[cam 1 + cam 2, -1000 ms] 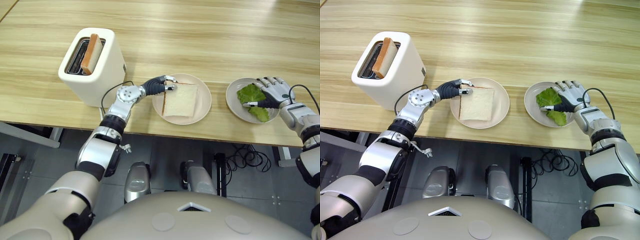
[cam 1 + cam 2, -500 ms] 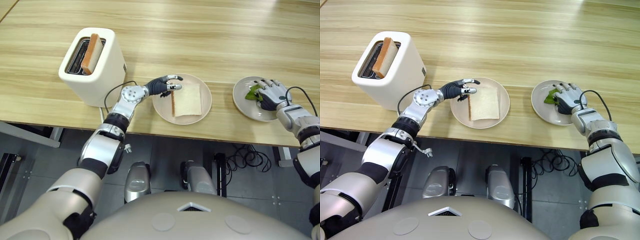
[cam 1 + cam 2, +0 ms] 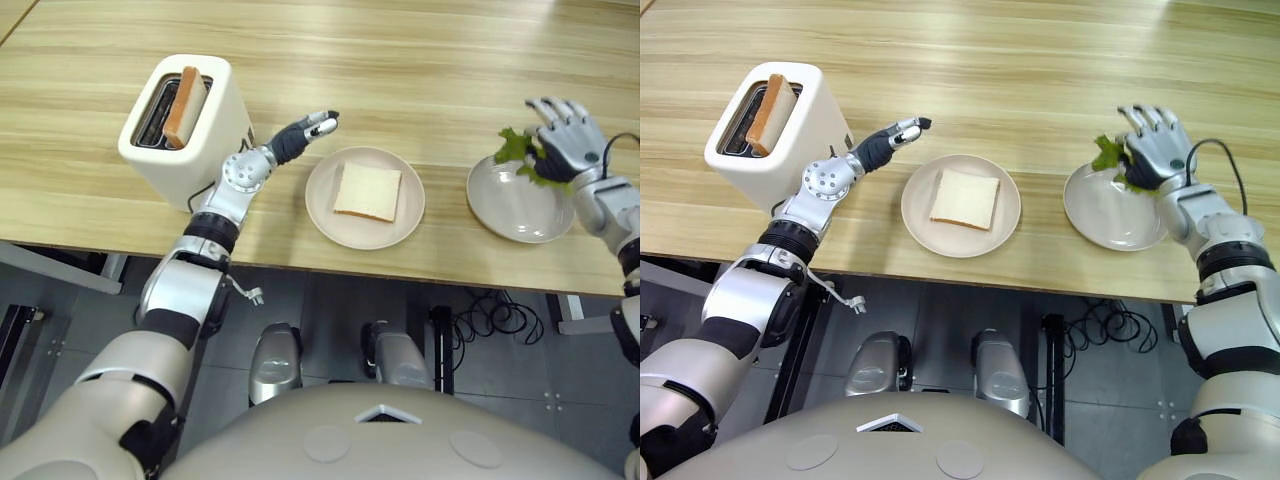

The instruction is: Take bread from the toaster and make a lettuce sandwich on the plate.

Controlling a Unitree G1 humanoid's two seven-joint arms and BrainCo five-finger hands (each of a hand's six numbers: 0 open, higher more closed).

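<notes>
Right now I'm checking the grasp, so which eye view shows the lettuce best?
The right eye view: the lettuce, held in the right hand by the far rim of the side plate, sits well inside the frame. The left eye view shows the same leaf, nearer the picture's right edge.

No writing, label, number or sign is legible anywhere.
</notes>
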